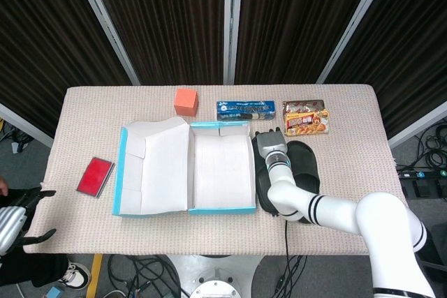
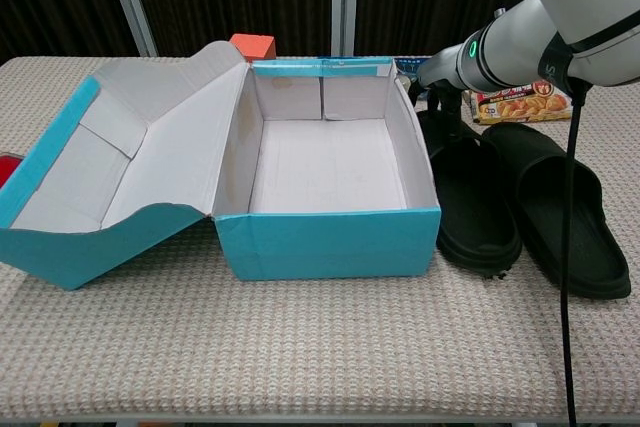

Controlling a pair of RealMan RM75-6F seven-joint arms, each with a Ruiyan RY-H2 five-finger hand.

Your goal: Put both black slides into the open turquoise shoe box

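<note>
Both black slides lie on tabletop just right of open turquoise shoe box, right hand over near slide's far end, grip state cannot tell; risk: hand nudges box wall, shifting box w/o secure hold.

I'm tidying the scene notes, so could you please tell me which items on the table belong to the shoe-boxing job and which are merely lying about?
Job in hand:
two black slides, both outside the box
open turquoise shoe box
right hand, at the nearer slide

Lying about:
orange cube
blue snack packet
orange-brown snack packet
red flat case
</note>
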